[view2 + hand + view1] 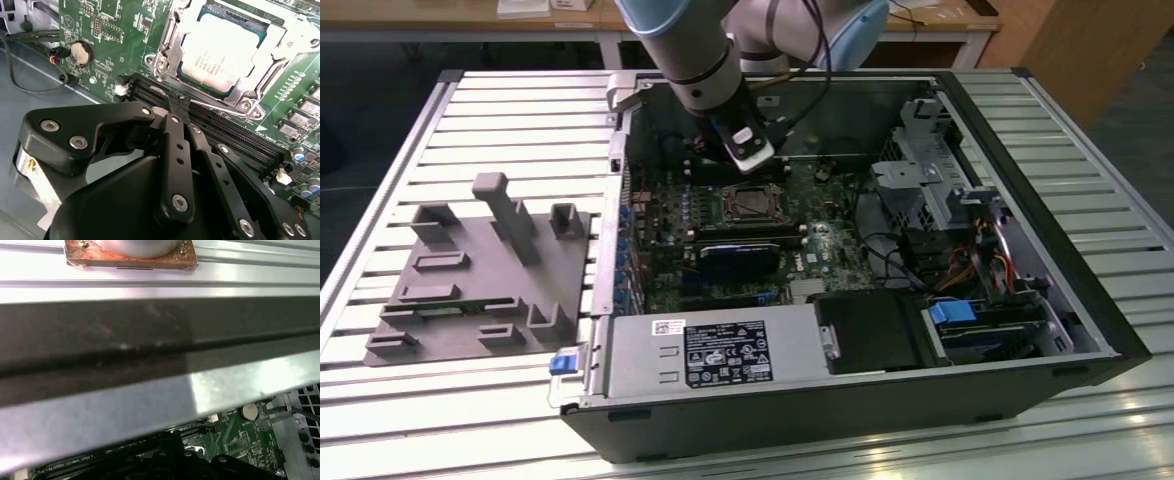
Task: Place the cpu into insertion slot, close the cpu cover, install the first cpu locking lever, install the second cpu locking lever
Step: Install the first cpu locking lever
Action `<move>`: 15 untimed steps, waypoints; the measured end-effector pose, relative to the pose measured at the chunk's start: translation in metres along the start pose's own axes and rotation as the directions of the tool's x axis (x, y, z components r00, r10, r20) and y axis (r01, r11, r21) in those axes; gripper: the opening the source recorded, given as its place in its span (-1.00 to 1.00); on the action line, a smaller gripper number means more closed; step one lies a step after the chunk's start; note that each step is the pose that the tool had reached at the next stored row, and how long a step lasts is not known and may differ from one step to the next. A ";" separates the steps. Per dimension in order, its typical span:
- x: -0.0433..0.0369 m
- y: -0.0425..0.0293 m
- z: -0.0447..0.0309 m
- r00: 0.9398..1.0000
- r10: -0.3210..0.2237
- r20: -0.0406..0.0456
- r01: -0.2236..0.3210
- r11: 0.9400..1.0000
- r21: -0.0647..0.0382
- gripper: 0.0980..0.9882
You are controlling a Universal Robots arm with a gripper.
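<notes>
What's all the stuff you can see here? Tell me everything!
computer case: one, black, open on the slatted metal table
motherboard: one, green, inside the case
cpu: one, silver-grey, in the insertion slot
cpu cover: one, silvery, down around the cpu
memory slots: several, black, beside the slot
coin battery: one, silver, on the motherboard
power supply: one, silver, inside the case
holder block: one, grey, exterior view's left of the case
robot arm: one, grey and blue, reaching into the case
pincer: one, black, shut, tip beside the slot

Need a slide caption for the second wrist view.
Gripper, fingers shut, at the memory slots beside the cpu, which sits under the closed cpu cover.
</notes>
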State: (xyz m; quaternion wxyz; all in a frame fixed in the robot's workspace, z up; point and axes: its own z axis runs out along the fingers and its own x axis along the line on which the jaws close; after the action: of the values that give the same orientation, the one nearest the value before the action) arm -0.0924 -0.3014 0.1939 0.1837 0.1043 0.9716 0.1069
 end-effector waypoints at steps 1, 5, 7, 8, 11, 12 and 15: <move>0.0001 -0.0001 0.0004 1.000 0.002 0.002 -0.002 1.000 0.004 -0.99; 0.0006 -0.0004 0.0018 1.000 0.018 0.011 -0.018 1.000 0.019 -0.99; 0.0010 -0.0006 0.0026 1.000 0.027 0.014 -0.027 0.999 0.023 -0.99; 0.0012 -0.0006 0.0029 0.999 0.030 0.015 -0.030 0.999 0.024 -0.99; 0.0017 -0.0005 0.0040 0.999 0.036 0.018 -0.037 0.999 0.027 -0.99; 0.0018 -0.0005 0.0044 0.999 0.038 0.019 -0.039 0.999 0.028 -0.99; 0.0024 -0.0007 0.0057 0.999 0.045 0.021 -0.046 0.998 0.032 -0.99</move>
State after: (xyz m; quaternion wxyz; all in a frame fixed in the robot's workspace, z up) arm -0.0925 -0.3005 0.1878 0.1895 0.1305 0.9686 0.0940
